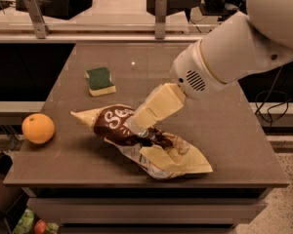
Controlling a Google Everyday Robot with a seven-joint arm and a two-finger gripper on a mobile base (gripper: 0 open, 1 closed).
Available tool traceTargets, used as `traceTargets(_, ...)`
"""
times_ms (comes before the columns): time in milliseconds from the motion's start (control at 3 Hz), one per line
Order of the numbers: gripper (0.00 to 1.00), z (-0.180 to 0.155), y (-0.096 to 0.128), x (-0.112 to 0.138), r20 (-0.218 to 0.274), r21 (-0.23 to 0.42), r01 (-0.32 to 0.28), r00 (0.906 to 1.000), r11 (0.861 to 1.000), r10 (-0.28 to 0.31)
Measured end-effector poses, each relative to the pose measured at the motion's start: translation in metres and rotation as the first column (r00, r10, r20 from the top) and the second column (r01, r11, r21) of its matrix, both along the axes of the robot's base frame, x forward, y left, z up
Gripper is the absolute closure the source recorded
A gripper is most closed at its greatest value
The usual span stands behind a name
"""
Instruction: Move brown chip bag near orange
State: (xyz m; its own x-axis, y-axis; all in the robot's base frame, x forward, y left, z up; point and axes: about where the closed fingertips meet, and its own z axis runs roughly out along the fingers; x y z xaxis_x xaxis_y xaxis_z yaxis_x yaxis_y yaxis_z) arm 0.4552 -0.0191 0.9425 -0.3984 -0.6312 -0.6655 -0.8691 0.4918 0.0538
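The brown chip bag lies crinkled across the front middle of the table, with its tan left end pointing toward the orange. The orange sits at the table's left front edge, about a hand's width left of the bag's tip. My gripper reaches down from the upper right and is open above the middle of the bag. I cannot tell whether the bag rests on the table or hangs just above it.
A green-and-yellow sponge lies at the back left of the table. A rail with metal posts runs behind the table. A reddish fruit among green things sits on the floor at the lower left.
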Motion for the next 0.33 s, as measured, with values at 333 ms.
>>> traceTargets(333,0.00,0.0001,0.0000,0.0000,0.000,0.000,0.000,1.0000,1.000,0.000)
